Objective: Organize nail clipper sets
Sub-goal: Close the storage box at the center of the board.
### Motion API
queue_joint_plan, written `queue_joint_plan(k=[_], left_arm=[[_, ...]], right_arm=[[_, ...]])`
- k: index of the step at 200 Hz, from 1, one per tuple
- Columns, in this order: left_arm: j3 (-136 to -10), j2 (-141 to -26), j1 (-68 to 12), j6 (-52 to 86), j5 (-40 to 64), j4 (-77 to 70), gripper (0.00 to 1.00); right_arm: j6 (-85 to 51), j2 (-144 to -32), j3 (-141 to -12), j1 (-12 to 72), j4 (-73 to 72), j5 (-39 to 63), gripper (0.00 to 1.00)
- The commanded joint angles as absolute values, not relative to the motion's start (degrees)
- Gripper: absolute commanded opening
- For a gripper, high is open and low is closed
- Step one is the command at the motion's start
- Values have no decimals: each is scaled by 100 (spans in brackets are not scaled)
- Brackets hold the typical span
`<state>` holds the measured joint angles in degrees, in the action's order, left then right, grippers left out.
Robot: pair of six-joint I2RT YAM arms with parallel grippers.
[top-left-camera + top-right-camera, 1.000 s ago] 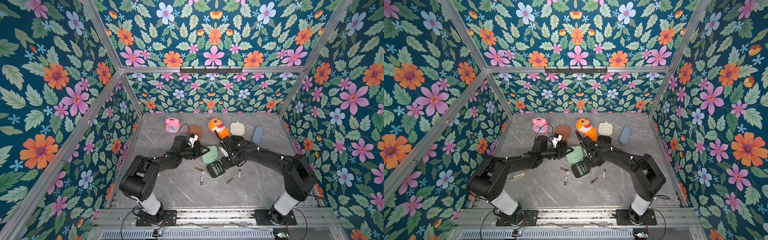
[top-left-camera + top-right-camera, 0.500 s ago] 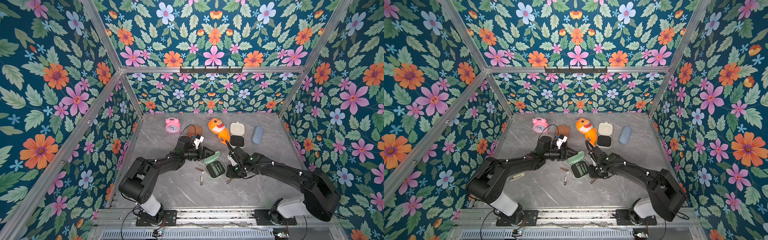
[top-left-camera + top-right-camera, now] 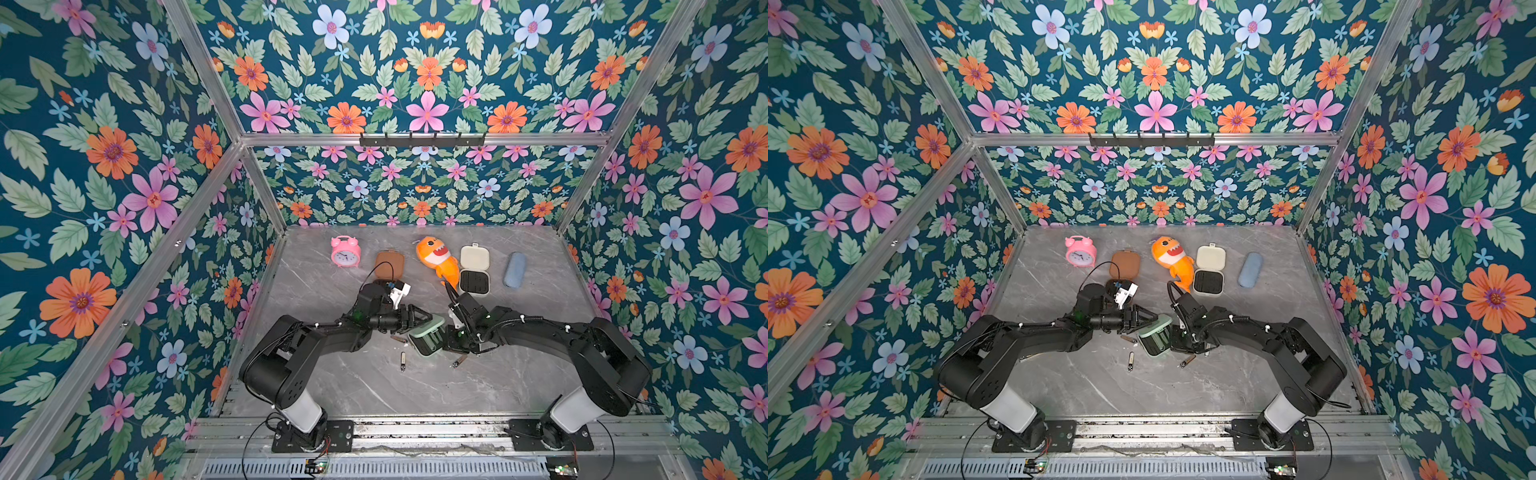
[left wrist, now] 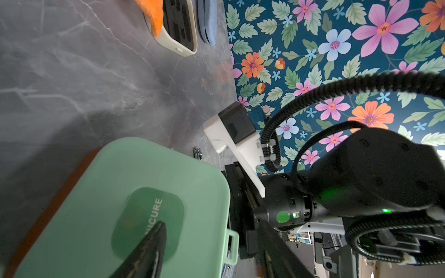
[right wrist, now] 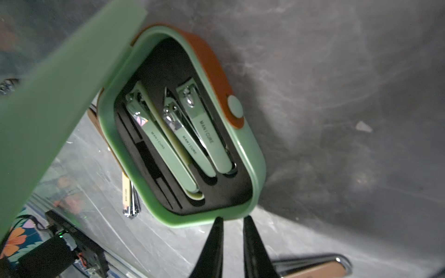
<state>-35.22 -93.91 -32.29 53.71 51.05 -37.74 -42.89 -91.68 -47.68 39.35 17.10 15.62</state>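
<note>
Left end effector (image 4: 210, 225): jaws about half apart, one finger (image 4: 154, 243) flat on the dark label of the lid (image 4: 108, 187) of the mint green case (image 5: 250, 149), the other past the lid's clasp edge; no pinch visible. Right end effector (image 5: 232, 220): nearly closed, thin slit, nothing in it, tips just at the case rim. Case sits mid-surface (image 3: 415, 395), lid tilted half down over three mint clippers (image 5: 192, 144) in the black insert. Loose clippers close by – a cream-handled clipper (image 5: 127, 195) beside the base, a brown-handled clipper (image 5: 317, 270) by the right tips. Front of surface bare, side walls well apart; the open cream case (image 3: 475, 270) and the brown case (image 3: 389, 264) sit along the back. A second ago the lid lay fully back — now it has come down.
</note>
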Motion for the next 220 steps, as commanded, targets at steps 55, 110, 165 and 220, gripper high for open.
queue_joint_plan(k=[55,110,165,220], left_arm=[[-3611,-9919,-3234,5421,4890,-3859,56],[-3935,-10326,-3285,5178,4500,-3182,53],[-4054,-10362,-3357,4900,4046,-2469,53],[-3964,-10324,-3357,4933,4009,-2522,53]], right_arm=[[-4351,-9450,-4917,3313,1405,1785,16],[-4250,-8750,-4889,3108,2233,1302,30],[-4712,-8501,-5193,3733,2117,1228,43],[-4897,-9065,-5252,3745,1601,1475,43]])
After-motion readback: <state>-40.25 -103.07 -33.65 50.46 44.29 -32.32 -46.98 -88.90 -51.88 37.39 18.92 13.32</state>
